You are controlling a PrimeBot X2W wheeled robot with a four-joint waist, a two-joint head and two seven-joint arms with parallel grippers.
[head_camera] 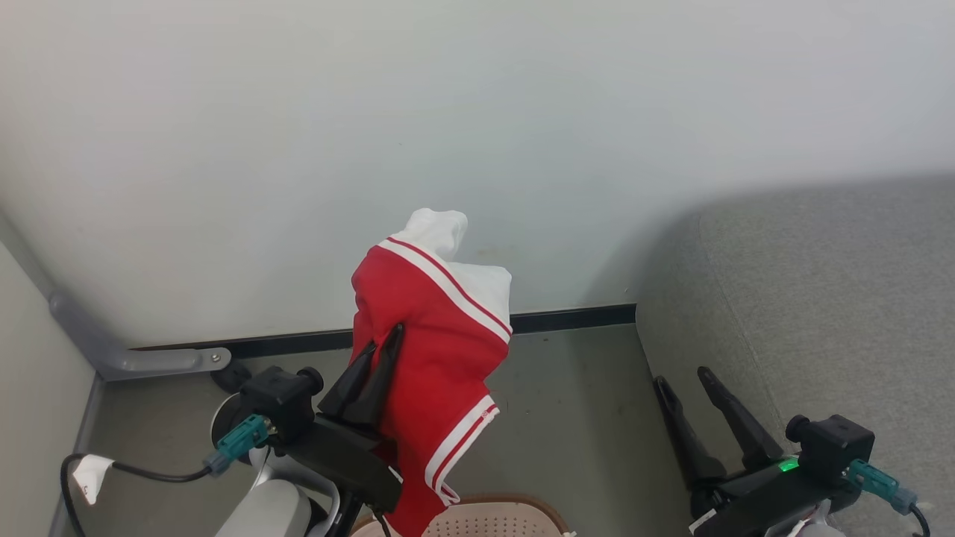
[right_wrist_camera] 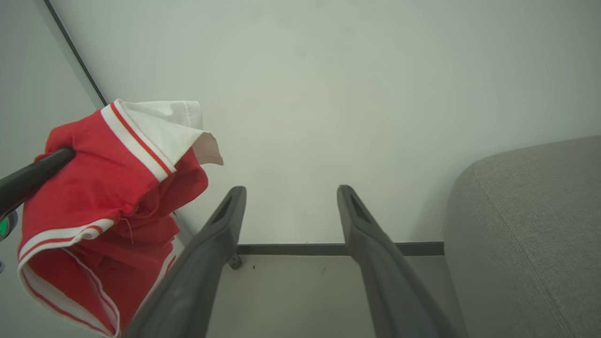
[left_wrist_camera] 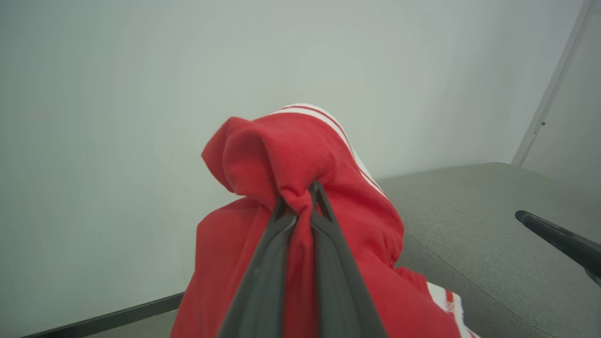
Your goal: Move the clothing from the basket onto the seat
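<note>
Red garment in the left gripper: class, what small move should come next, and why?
Probably swing the left gripper toward the robot's right, over the grey seat. It is shut on the red garment, which hangs in the air by the basket, not yet above the seat.

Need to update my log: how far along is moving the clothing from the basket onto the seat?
Done: one red garment is raised over the basket. In hand: the left gripper is shut on it, in the air. Left: carry it to the seat, whose visible part bears no clothing, and release. The right gripper is open. The basket's inside is hidden, so more may remain.
</note>
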